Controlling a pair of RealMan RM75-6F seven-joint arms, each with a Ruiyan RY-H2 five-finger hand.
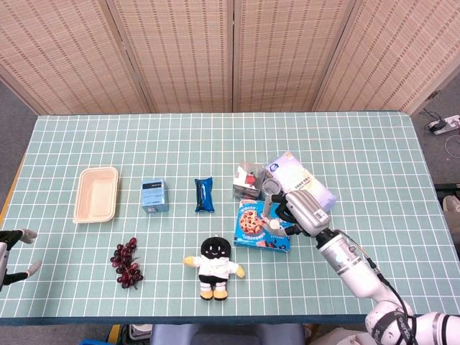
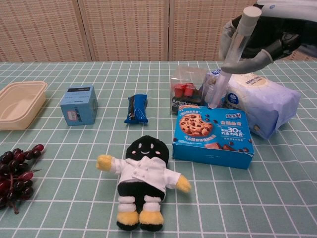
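Observation:
My right hand (image 1: 302,208) grips a clear plastic tube (image 2: 232,55) with a grey cap. The tube stands nearly upright, cap end up, and its lower tip hangs over the far edge of the blue cookie box (image 2: 213,136). In the head view the hand hovers over the right part of the cookie box (image 1: 253,224), with the tube (image 1: 268,198) at its left side. My left hand (image 1: 11,253) shows at the far left edge by the table's front, fingers apart and holding nothing.
Behind the cookie box lie a white wipes pack (image 2: 262,99), a clear jar (image 2: 214,91) and a clear box of red cups (image 2: 184,90). A plush doll (image 2: 143,181), snack bar (image 2: 136,108), small blue box (image 2: 79,104), beige container (image 2: 17,104) and dark grapes (image 2: 15,173) lie leftward.

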